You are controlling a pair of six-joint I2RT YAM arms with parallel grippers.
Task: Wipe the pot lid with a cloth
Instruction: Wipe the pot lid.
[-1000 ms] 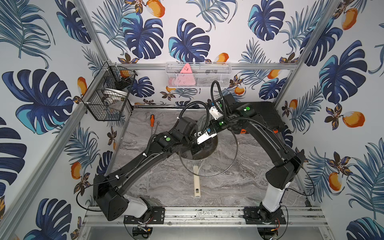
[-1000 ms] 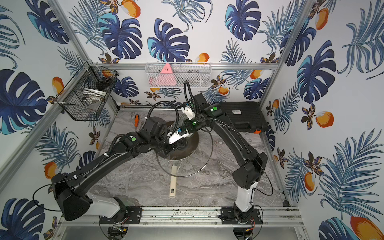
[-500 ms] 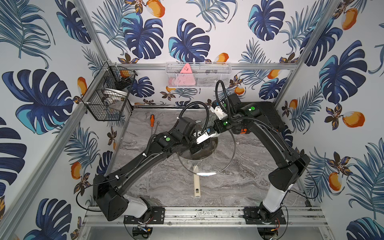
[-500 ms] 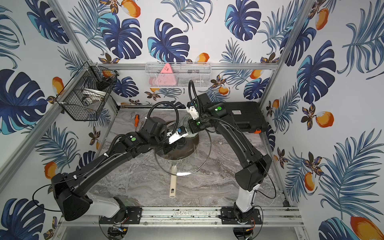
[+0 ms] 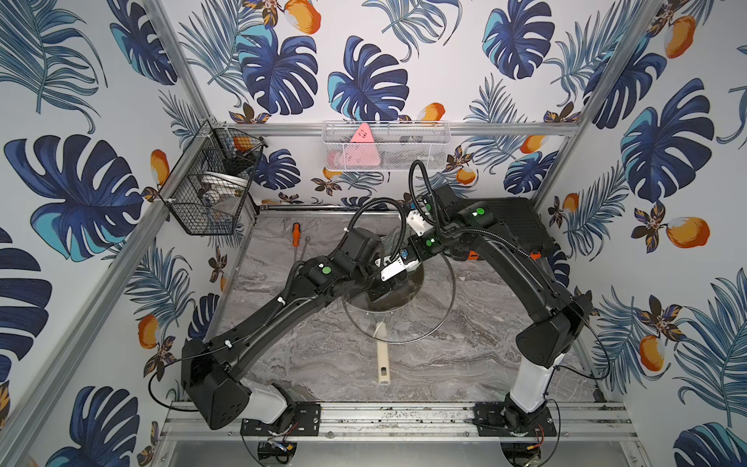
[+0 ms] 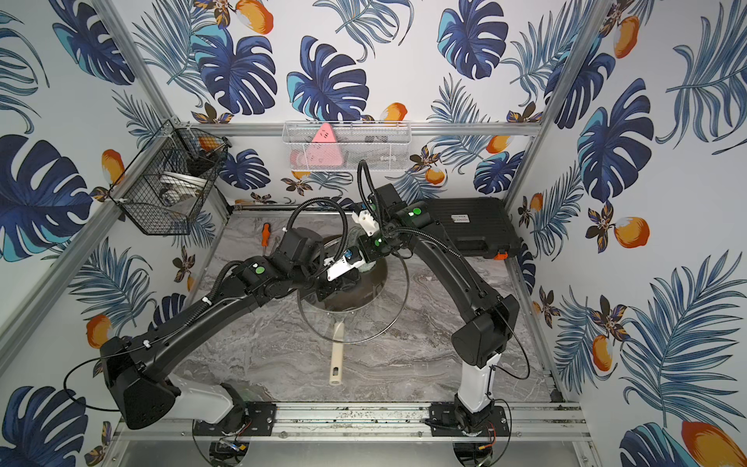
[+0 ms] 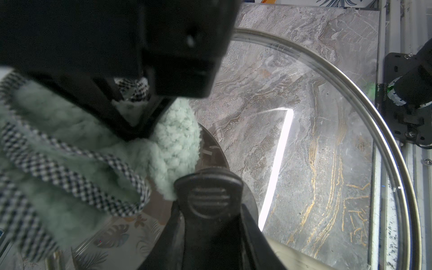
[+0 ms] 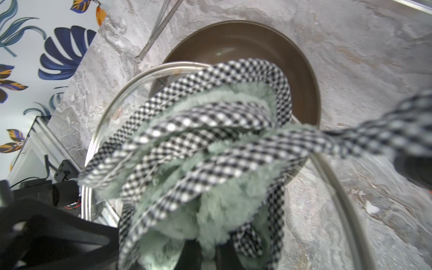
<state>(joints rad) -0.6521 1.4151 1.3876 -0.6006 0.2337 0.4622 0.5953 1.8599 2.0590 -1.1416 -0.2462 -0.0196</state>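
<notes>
While the left hand (image 7: 210, 210) clamps the pot lid (image 7: 327, 140) steady by its handle (image 7: 210, 187), the right hand (image 8: 208, 254) — gripping the cloth (image 8: 210, 210) — presses glass at the handle's one o'clock.

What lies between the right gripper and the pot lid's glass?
The mint-green cloth with checked trim, bunched in the shut right gripper and lying against the pot lid, as the left wrist view shows.

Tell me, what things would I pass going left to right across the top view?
You'd pass: black wire basket → orange-handled screwdriver → pot lid → black case.
</notes>
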